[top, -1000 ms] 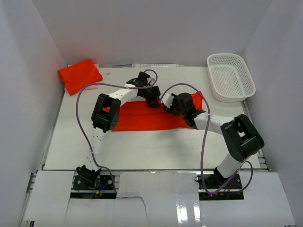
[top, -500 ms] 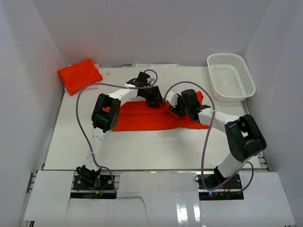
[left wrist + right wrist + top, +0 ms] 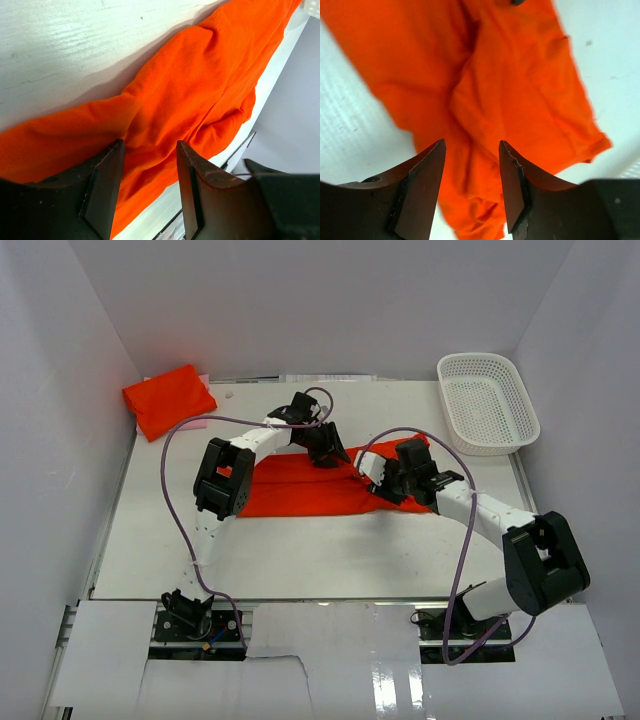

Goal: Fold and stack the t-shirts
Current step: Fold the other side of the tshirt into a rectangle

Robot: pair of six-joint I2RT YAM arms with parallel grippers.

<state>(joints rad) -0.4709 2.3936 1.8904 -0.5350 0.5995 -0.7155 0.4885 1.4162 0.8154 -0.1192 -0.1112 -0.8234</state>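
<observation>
My left claw (image 3: 150, 145) and right claw (image 3: 472, 144) stand spread over the bright orange-red fabric t-shirt (image 3: 300, 490); the white plastic mesh basket (image 3: 526, 410) sits apart

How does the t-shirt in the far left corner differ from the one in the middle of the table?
The corner t-shirt is folded into a compact bundle; the middle t-shirt lies stretched out and wrinkled. No pincer is near the corner t-shirt; the left pincer and right pincer are over the middle t-shirt. Both are plain orange-red.
</observation>
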